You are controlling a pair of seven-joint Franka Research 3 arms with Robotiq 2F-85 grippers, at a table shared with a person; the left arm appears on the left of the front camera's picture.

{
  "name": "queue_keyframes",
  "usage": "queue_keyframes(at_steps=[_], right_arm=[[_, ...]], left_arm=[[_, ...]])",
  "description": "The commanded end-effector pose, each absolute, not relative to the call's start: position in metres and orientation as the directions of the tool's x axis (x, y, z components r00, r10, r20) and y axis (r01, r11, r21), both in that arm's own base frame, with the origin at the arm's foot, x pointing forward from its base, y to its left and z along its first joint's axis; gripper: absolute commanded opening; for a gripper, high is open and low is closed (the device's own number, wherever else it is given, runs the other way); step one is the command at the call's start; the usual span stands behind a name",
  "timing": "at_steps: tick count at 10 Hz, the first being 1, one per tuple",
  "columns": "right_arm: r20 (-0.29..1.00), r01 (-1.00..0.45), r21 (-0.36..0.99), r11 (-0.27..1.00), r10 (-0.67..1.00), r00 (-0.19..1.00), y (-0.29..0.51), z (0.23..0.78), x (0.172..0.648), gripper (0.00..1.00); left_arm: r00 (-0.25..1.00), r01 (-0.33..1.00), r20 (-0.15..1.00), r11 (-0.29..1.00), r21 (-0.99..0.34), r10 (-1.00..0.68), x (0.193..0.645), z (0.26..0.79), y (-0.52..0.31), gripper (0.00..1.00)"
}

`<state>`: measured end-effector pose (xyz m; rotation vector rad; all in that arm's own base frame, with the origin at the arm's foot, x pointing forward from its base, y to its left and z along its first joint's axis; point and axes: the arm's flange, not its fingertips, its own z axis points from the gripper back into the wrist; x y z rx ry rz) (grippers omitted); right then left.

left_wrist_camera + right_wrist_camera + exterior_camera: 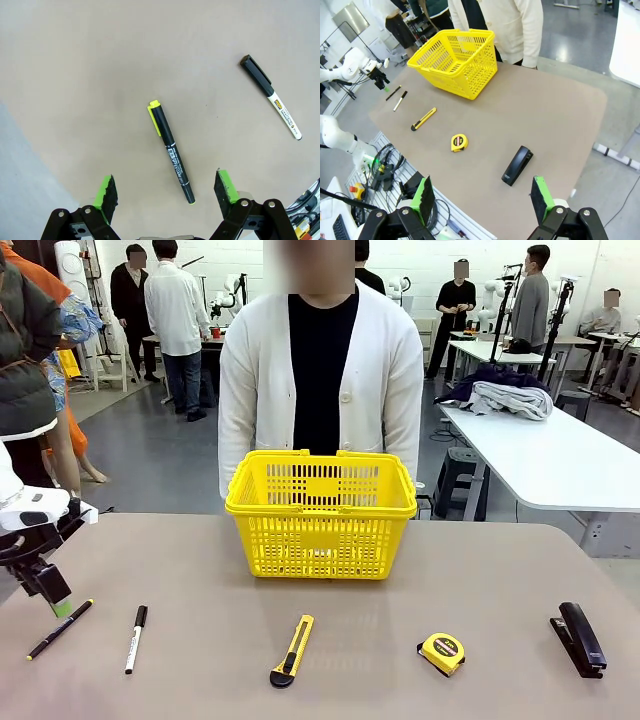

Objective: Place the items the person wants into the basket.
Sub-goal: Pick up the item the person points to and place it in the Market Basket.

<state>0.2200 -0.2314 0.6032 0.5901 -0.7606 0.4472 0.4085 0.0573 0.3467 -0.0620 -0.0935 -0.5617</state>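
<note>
The left tool [165, 189] is held low over the worktop [200, 570] at its near left corner. Its fingers are spread wide apart and nothing is clamped between them. The thin black pen [171, 151] is seen lying flat on the worktop, one end between the 2 green pads and touched by neither. The white marker [135, 638] is laid just to the pen's right. Further right along the near row are found the utility knife [292, 650], the yellow tape measure [442, 652] and the long black stapler [579, 638]. The right tool [481, 192] is held high over the worktop's right side, its fingers likewise apart and empty. The yellow basket [320, 510] is set at the far middle, directly before the person [320, 370].
</note>
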Motion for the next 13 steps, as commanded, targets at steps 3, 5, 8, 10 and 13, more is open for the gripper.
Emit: queue_keyframes(at_steps=[3, 5, 8, 10, 13], right_arm=[[0.756, -0.587, 0.329, 0.74, 0.165, 0.633, -0.232, 0.603, 0.22, 1.0], [0.756, -0.587, 0.329, 0.74, 0.165, 0.633, -0.232, 0.603, 0.22, 1.0], [0.756, -0.587, 0.329, 0.74, 0.165, 0.633, -0.232, 0.603, 0.22, 1.0], [0.756, -0.587, 0.329, 0.74, 0.165, 0.633, -0.232, 0.603, 0.22, 1.0], [0.756, -0.587, 0.329, 0.74, 0.165, 0.633, -0.232, 0.603, 0.22, 1.0]], left_arm=[[0.847, 0.522, 0.073, 0.85, 0.065, -0.526, 0.407, 0.33, 0.041, 1.0], [0.842, 0.536, 0.037, 0.843, 0.051, -0.537, 0.408, 0.32, 0.03, 1.0], [0.845, 0.535, -0.008, 0.845, 0.019, -0.535, 0.41, 0.309, 0.024, 1.0], [0.847, 0.531, -0.023, 0.847, 0.016, -0.531, 0.41, 0.305, 0.026, 1.0], [0.838, 0.545, -0.006, 0.838, 0.028, -0.545, 0.411, 0.307, 0.028, 0.42]])
